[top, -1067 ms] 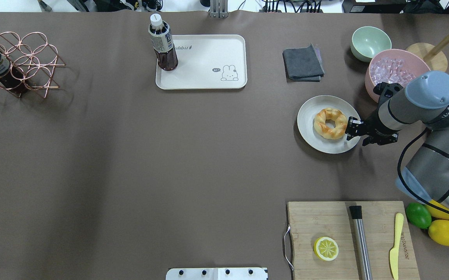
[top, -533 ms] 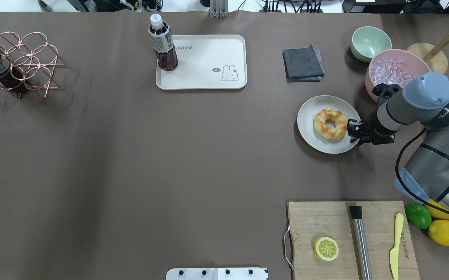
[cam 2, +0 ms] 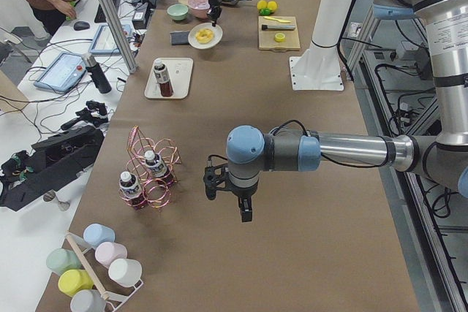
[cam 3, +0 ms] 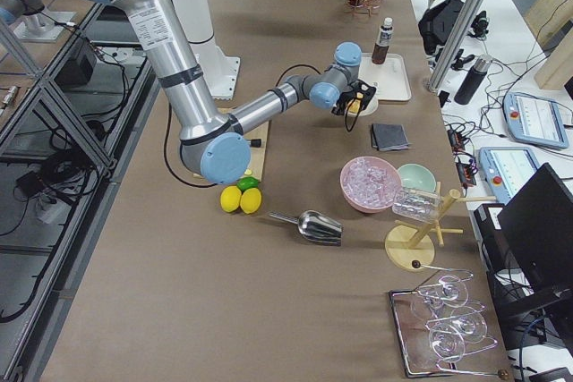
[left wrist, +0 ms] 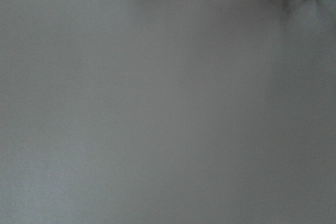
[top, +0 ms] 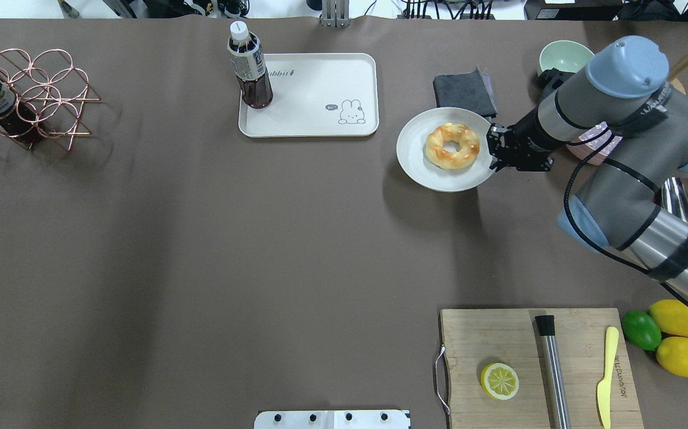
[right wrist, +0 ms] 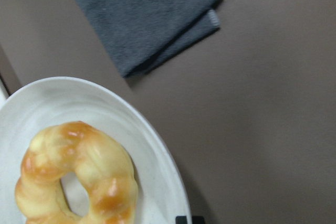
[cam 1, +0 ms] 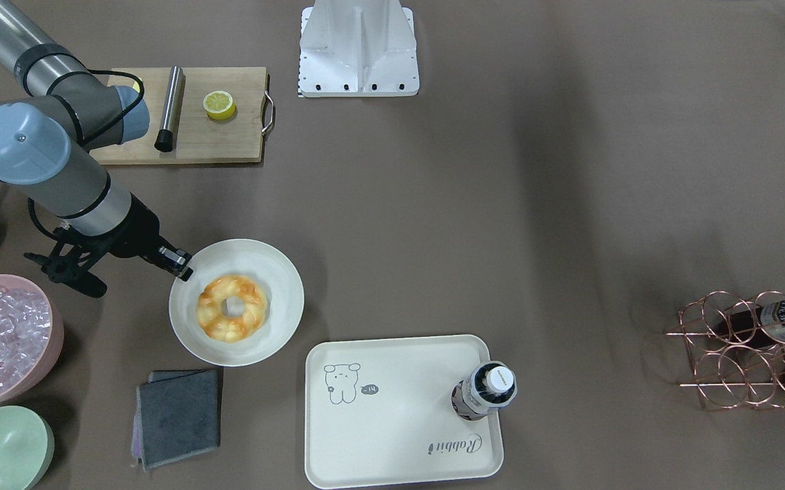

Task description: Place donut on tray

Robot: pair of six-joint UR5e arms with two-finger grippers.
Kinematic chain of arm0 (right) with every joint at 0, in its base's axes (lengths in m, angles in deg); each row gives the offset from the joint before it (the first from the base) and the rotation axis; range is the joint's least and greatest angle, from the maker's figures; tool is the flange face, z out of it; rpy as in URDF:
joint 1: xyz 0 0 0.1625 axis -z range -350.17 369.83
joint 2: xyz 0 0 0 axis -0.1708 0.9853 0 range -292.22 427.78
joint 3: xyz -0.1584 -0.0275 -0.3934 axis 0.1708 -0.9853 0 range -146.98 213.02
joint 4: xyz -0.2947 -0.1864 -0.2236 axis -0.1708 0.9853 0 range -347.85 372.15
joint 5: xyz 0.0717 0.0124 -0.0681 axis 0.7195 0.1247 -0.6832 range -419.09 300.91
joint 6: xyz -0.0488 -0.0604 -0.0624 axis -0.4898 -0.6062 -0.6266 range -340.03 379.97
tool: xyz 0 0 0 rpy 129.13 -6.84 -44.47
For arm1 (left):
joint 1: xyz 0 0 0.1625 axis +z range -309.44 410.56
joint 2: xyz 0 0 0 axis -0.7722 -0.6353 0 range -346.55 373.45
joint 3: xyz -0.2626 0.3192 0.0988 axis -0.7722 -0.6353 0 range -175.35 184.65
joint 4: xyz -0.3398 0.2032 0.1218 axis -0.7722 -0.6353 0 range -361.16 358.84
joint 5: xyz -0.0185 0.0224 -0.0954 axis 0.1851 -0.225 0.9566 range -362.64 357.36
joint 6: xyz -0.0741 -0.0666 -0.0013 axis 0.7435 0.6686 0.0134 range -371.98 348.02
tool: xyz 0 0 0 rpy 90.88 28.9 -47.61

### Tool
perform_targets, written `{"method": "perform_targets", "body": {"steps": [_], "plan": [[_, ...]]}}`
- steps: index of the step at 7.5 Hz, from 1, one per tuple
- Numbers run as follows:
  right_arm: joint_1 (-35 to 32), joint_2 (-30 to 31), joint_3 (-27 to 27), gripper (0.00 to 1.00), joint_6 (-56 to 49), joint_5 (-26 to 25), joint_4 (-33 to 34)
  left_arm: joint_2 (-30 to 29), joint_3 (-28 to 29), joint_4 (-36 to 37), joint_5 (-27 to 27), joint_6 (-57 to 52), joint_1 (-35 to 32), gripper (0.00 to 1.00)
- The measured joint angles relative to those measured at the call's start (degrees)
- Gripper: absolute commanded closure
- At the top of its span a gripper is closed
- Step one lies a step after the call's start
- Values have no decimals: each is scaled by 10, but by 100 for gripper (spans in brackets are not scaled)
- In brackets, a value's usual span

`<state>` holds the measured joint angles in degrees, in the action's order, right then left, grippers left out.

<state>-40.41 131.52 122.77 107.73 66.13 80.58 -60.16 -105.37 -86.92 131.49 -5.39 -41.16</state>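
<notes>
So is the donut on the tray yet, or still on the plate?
On the plate: the donut lies on the round plate, beside the tray and not on it, with the right hand holding the plate's rim.

Even, diffuse light from above fills the fixed views, bright enough for clear colour. In the overhead view the round off-white plate (top: 415,170) casts a soft shadow toward its lower left on the matte brown table (top: 201,268). Broad dim bands lie farther left of the plate. From the right wrist, the golden braided donut (right wrist: 79,171) on the plate looks soft and slightly blurred. The left wrist view is a hazy grey wash.
</notes>
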Motion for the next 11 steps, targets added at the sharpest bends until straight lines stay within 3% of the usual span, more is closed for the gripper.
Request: {"method": "perform_targets", "body": {"steps": [5, 8, 11], "plan": [[24, -224, -223, 100, 63, -3, -28, 1, 1, 0, -1, -1, -1, 2], [48, -298, -348, 100, 97, -38, -92, 1, 1, -1, -3, -2, -3, 2], [52, -317, -387, 100, 125, -66, -100, 3, 0, -1, -3, -2, -3, 2]]}}
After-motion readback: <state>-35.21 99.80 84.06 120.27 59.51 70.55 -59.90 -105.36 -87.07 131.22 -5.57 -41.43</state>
